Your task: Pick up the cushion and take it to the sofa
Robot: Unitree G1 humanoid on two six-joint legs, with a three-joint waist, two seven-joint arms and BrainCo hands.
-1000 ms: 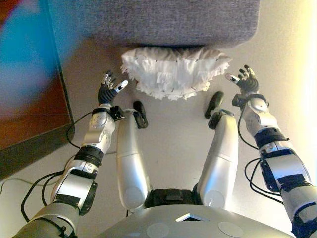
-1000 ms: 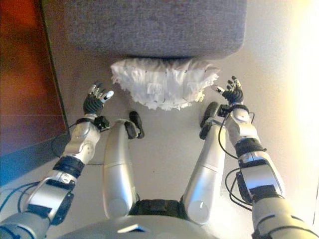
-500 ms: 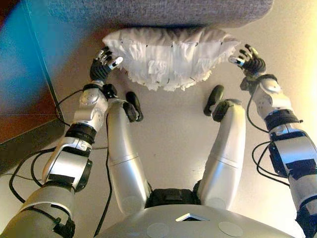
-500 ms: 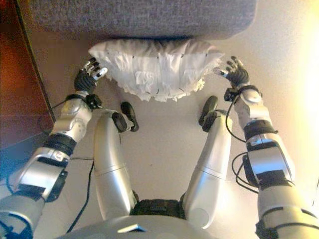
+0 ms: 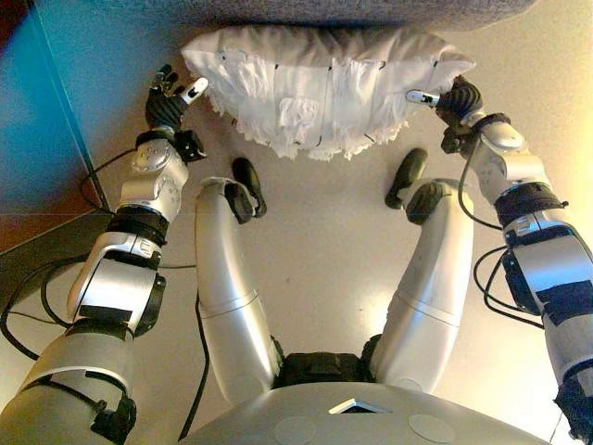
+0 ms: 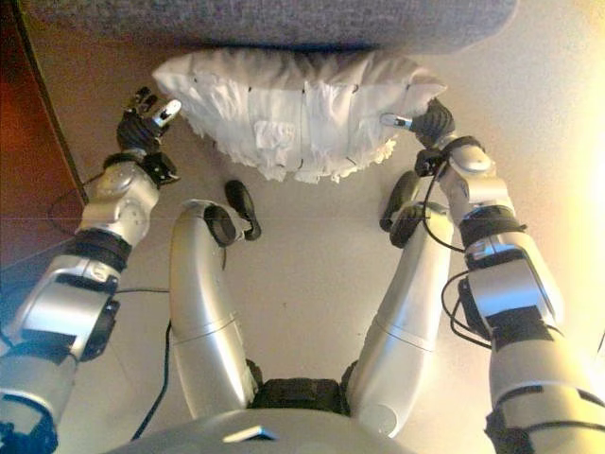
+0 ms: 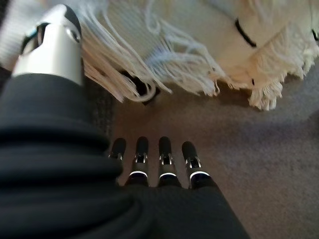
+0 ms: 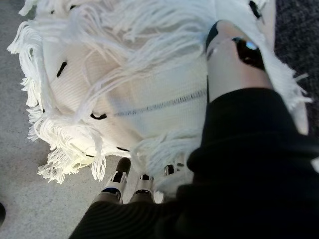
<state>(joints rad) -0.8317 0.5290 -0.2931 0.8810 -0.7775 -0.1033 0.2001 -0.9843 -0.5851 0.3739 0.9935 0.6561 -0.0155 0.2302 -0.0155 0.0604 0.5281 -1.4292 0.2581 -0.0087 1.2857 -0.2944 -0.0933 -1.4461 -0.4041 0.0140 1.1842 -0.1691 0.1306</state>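
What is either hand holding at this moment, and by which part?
Nothing is gripped yet. The right hand presses into the white fringed cushion at one end; the left hand is open beside the other end, short of the fringe.

The cushion (image 5: 324,88) lies on the floor (image 5: 324,232) against the front of the sofa (image 6: 284,21), with the left hand (image 5: 167,104) just beside its left end and the right hand (image 5: 456,95) touching its right end.
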